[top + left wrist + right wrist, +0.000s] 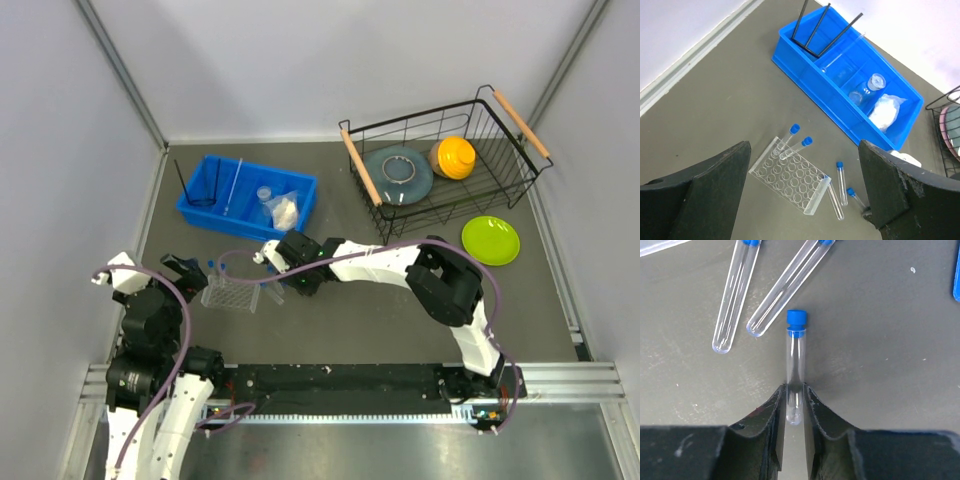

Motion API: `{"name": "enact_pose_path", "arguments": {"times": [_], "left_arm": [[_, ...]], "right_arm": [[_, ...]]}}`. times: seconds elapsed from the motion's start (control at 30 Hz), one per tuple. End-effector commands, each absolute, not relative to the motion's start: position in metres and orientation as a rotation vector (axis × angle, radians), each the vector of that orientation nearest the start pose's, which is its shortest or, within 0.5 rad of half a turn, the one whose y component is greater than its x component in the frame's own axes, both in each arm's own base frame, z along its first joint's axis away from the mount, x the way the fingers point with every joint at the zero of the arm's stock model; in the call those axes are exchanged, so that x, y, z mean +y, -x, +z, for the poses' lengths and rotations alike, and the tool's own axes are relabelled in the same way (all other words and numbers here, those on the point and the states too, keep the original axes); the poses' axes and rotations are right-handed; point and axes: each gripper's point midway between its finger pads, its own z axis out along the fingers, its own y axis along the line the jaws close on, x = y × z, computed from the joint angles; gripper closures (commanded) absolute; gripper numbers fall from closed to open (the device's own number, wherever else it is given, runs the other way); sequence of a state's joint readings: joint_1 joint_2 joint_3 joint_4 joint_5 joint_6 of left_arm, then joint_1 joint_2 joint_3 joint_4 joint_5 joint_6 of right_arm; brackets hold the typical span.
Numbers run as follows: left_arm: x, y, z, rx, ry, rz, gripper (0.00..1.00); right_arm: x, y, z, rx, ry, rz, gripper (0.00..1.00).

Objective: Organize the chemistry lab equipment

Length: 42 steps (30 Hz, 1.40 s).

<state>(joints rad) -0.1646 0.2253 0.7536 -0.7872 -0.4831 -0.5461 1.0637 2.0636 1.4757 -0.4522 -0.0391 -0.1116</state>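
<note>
A clear tube rack [790, 176] [230, 296] lies on the grey table with two blue-capped test tubes [788, 138] leaning in its far corner. Three more tubes lie to its right. My right gripper [795, 396] is shut on the rounded bottom end of one of them, a test tube [795, 360] [855, 196] lying flat. The other two loose tubes [735, 295] lie just beyond it. My left gripper [805, 195] hangs open to the left of the rack, holding nothing. The ring stand [815, 30], glass rod [842, 50], clear cup [875, 82] and white packet [885, 110] sit in the blue bin [215, 205].
A black wire basket [500, 185] at the back right holds a grey dish [398, 172] and an orange dish [455, 157]. A green plate [490, 240] lies in front of it. Grey walls close in the table on three sides.
</note>
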Motion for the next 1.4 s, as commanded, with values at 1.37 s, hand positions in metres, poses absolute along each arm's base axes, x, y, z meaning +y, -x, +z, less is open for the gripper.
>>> {"name": "enact_pose_path", "arguments": {"times": [1.37], "left_arm": [[-0.185,-0.212,0.234,1.960,0.321,-1.505,0.10]], "right_arm": [[0.389,-0.188,0.192,1.803,1.381,1.161,0.94]]}}
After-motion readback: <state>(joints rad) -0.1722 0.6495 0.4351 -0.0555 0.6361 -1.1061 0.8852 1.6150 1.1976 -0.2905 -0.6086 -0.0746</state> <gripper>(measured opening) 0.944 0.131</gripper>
